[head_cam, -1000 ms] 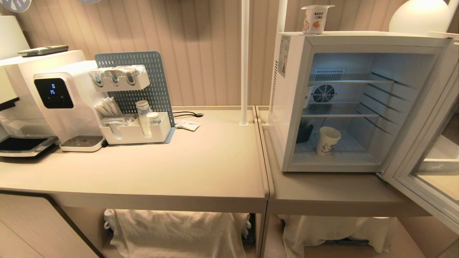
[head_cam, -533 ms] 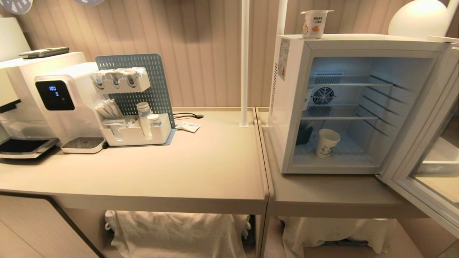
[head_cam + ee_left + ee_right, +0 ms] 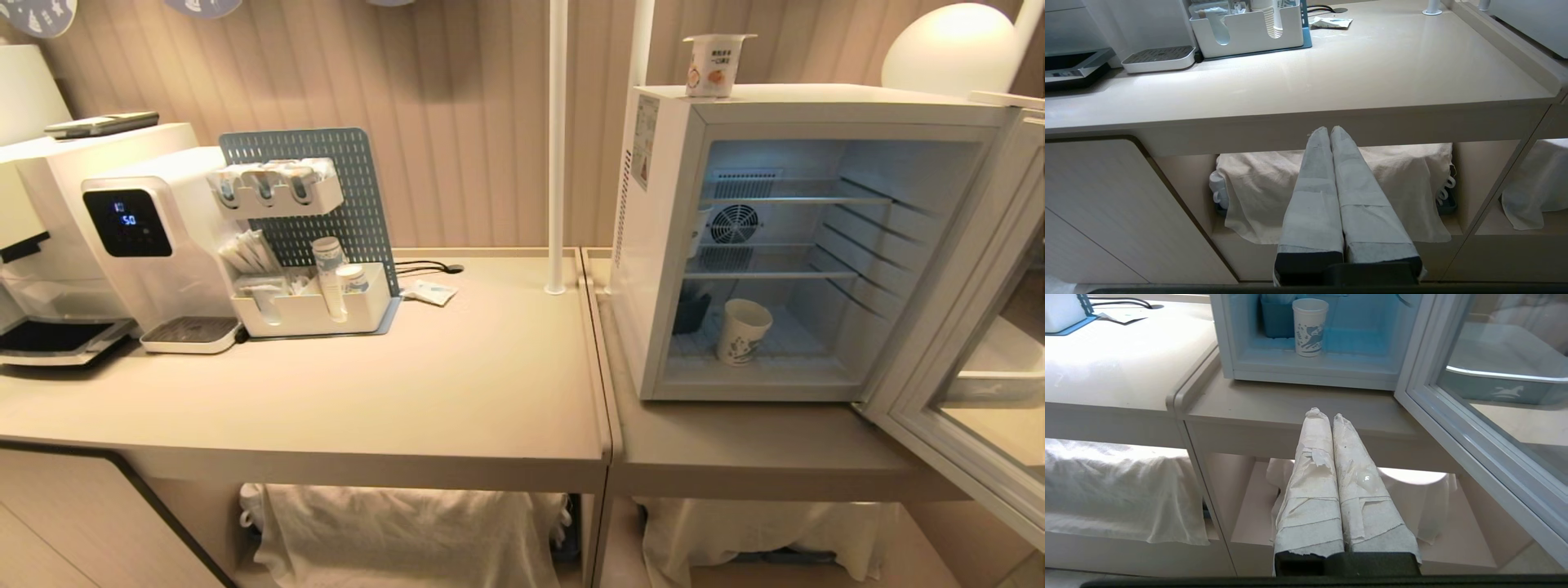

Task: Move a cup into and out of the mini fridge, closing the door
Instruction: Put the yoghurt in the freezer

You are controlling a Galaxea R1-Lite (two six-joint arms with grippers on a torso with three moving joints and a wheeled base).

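Ahead of the right gripper [image 3: 1324, 412] and above it: the mini fridge [image 3: 665, 245], biggest thing in frame, sits on the lower side counter [image 3: 751, 449]. Its door [image 3: 971, 359] is swung fully open, off to that gripper's outer side, clear glass pane facing away from the cavity.

What changed over the last second: whole head view slid down a bit — fridge top, the foil-lidded tub [image 3: 717, 64] and the water dispenser [image 3: 155, 245] all sit lower in frame together. That's the head camera tilting up, not objects moving. Nothing on the counters shifted relative to anything else. My read: robot is tilting its head up to line up on the fridge opening; no arm work started yet.

Both arms parked low, below counter edge. Right gripper's taped fingers pressed together, holding nothing. Left gripper [image 3: 1329, 128] same, fingers pressed together, empty, pointed at the cloth-covered shelf under the main counter [image 3: 1331, 81].

Cup [image 3: 1309, 326]: upright on the fridge floor, toward the front and the side nearer the left gripper, just beside a dark bin [image 3: 1277, 318]. Small tapered white paper cup, blue horse-like print facing out, mouth open upward. Well ahead of the right gripper, nothing touching it.

Judgement: cup is in, so the take-out leg and door closing remain.
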